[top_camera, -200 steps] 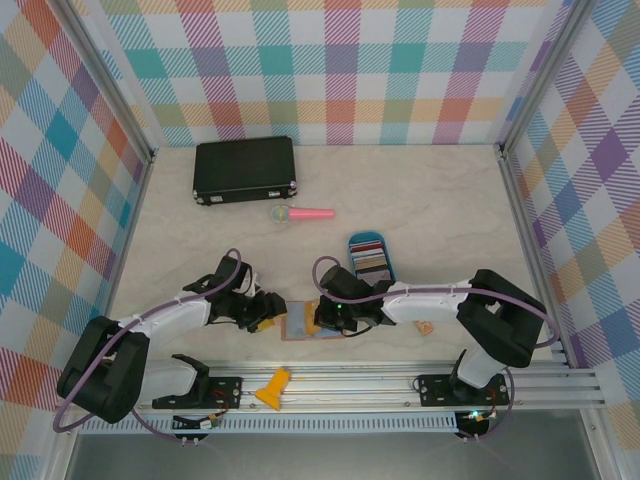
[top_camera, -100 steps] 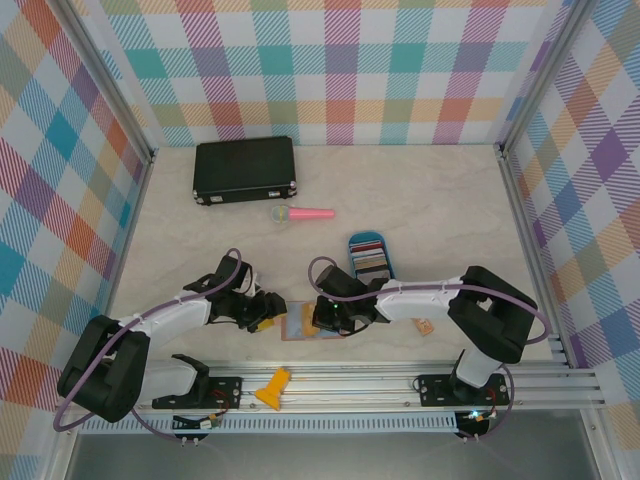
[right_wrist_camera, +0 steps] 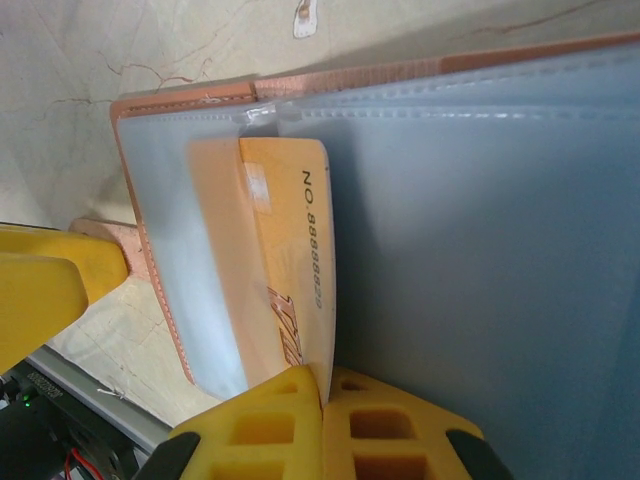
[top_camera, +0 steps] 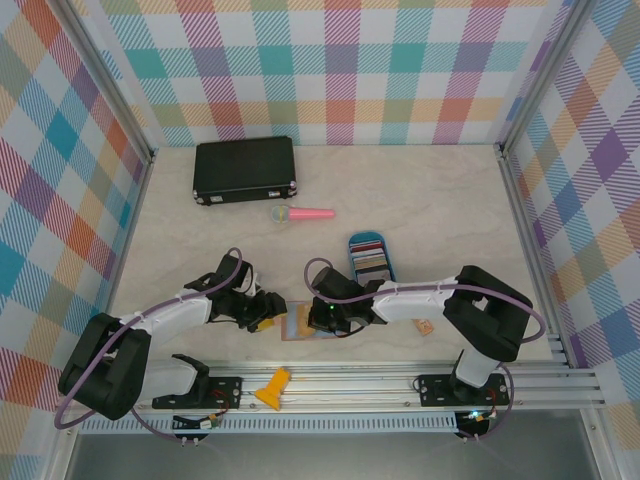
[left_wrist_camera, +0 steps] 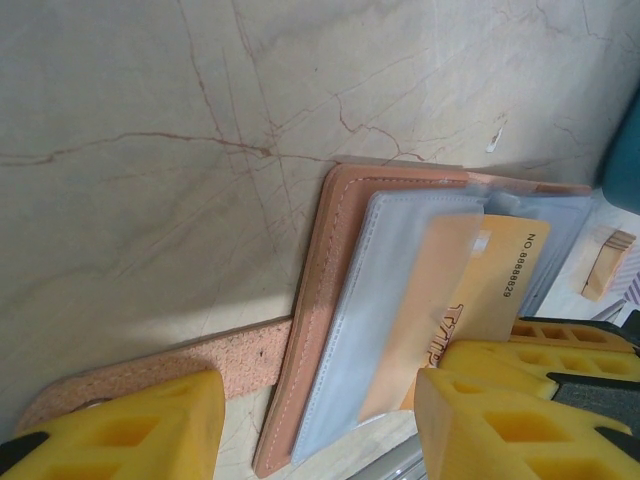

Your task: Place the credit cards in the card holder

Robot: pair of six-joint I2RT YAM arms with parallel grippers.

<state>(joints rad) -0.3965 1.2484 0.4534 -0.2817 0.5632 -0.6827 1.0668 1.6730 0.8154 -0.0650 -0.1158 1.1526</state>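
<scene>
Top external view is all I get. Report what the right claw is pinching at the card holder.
Observer: The right claw is shut on the edge of an orange credit card with a printed number.
Operator: Say how far in it is.
Observer: Part of it lies under a clear sleeve of the card holder; the rest sticks out.
Operator: Now the left claw.
Observer: The left claw stands open, with one finger over the card holder's pink strap.
</scene>
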